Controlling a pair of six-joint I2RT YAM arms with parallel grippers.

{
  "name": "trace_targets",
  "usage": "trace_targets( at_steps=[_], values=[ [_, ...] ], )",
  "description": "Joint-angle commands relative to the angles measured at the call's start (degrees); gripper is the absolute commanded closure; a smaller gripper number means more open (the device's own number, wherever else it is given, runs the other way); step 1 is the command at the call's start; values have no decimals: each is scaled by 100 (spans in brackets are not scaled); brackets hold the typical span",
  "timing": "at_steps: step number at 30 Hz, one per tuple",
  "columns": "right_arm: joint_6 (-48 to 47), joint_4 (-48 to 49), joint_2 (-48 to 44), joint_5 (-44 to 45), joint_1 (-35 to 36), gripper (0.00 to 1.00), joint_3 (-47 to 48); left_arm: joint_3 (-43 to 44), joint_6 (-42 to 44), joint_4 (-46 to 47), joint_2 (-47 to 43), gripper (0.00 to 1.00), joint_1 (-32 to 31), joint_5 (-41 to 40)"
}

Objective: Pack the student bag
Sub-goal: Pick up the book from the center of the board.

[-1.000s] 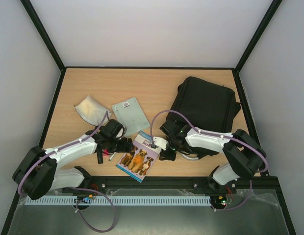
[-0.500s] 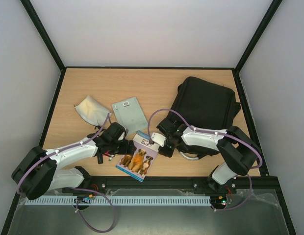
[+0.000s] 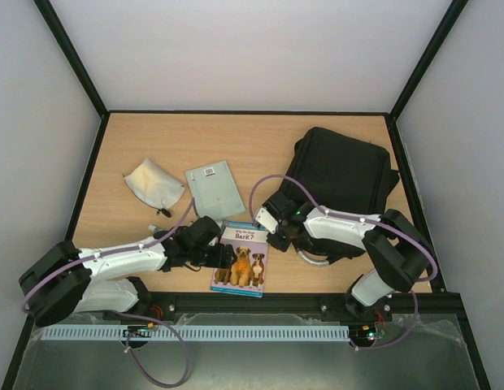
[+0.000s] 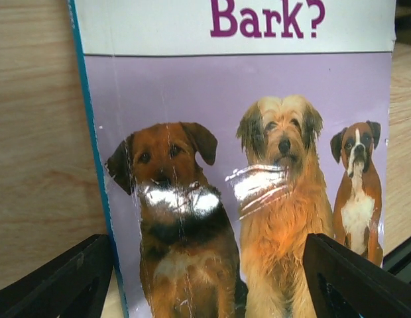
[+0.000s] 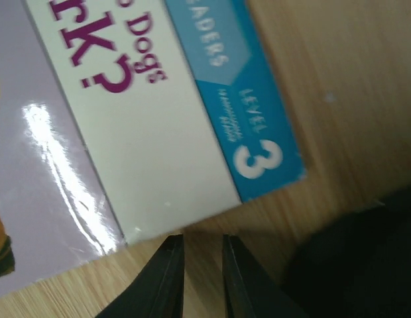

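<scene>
Top external: dog book between tools, student bag beyond.

Overhead view faces down — both wrist views close on the book.

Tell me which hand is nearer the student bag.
Right. The right hand hovers just off the student bag, at its near left corner, beside the dog book. The left hand is across that book, at its left edge, farther from the bag.
</scene>
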Motion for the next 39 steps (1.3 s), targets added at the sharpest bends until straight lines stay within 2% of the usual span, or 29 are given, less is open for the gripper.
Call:
trace_targets(
  at_steps=[1,5,8,10,17,21,31,39],
  values=[
    [-9,-554,-529,174,-319,80,169,-223,-441,-119,-260,19,-248,-202],
    [-126,-1055,-1058,103,-431,73,251,-396,-614,-217,-880,22,-261,-433],
    [-190,-1336,-1340,-725,-427,66,297,-484,-693,-410,-1289,23,-263,-639],
    [-242,-1264,-1373,-1237,-412,66,216,-554,-755,-463,-1452,23,-242,-762],
    [-262,-997,-719,-1744,-302,78,234,-759,-720,-168,-1754,27,-166,-498],
    [-219,-839,-532,-1853,-200,82,155,-843,-844,-213,-2054,27,-136,-594],
    [-102,-681,-395,-1879,-74,87,170,-1012,-951,483,-1310,28,-113,-348],
    [-63,-562,272,-1561,140,90,102,-1066,-1163,805,-891,24,-109,-131]
  ],
)
